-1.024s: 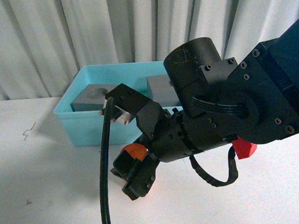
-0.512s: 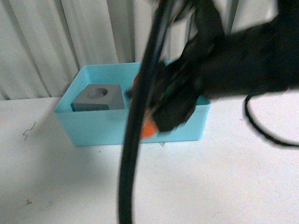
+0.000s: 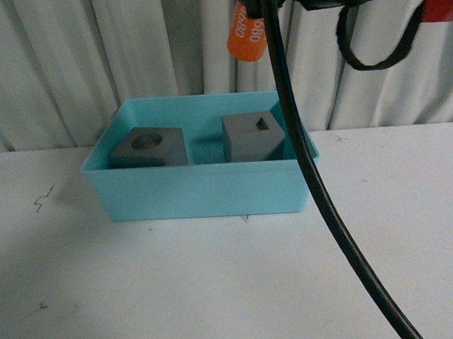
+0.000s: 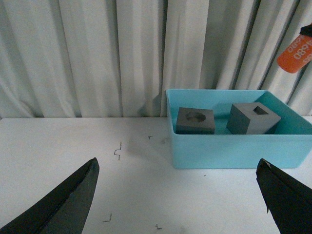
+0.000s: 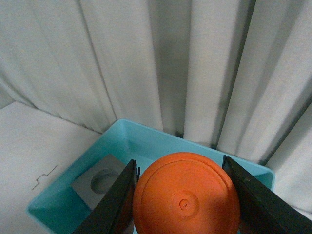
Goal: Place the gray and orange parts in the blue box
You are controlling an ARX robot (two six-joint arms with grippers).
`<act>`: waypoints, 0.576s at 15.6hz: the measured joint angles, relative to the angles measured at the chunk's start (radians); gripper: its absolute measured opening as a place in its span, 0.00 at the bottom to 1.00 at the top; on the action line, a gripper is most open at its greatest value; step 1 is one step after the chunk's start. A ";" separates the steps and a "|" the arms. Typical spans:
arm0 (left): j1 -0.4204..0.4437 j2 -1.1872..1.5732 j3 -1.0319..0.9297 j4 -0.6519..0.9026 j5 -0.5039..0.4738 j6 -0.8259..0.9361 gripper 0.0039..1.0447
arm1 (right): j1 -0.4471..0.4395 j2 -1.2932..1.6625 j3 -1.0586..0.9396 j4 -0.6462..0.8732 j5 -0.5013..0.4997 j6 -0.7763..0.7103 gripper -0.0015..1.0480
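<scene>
We see a white tabletop [image 3: 219, 293] with a few small dark scuff marks, and behind it a wall of pale pleated curtain [image 3: 89, 62].

Our right gripper [image 5: 180, 195] is clamped on the orange cylinder [image 5: 186, 200]: in the right wrist view its two dark fingers [image 5: 114, 204] press against opposite sides of the round orange face, which fills the space between them. In the front view that cylinder [image 3: 246, 31] hangs high at the top edge, tilted, with white digits along its side; the arm itself is mostly cut off there, and a black cable [image 3: 312, 180] runs down from it across the picture.

Well below the held cylinder sits the blue box [image 3: 197, 190], a light turquoise bin with a rim, resting on the table against the curtain. Inside it lie two matte gray cubes, apart from each other: the cube with a round recess [image 3: 150, 147] and, beside it, the cube with a rectangular recess [image 3: 254, 135], which is tipped somewhat.

Our left gripper [image 4: 180, 195] stands wide apart, its two dark fingertips [image 4: 63, 200] at the far edges of the left wrist view with only bare table between them. The box [image 4: 234, 146] lies beyond it, off toward one fingertip.
</scene>
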 joint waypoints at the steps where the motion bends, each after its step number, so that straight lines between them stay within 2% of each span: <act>1: 0.000 0.000 0.000 0.000 0.000 0.000 0.94 | 0.024 0.055 0.057 -0.018 0.052 0.025 0.46; 5: 0.000 0.000 0.000 0.000 0.000 0.000 0.94 | 0.095 0.251 0.193 -0.084 0.123 0.094 0.46; 9: 0.000 0.000 0.000 0.000 0.000 0.000 0.94 | 0.100 0.372 0.319 -0.158 0.180 0.155 0.46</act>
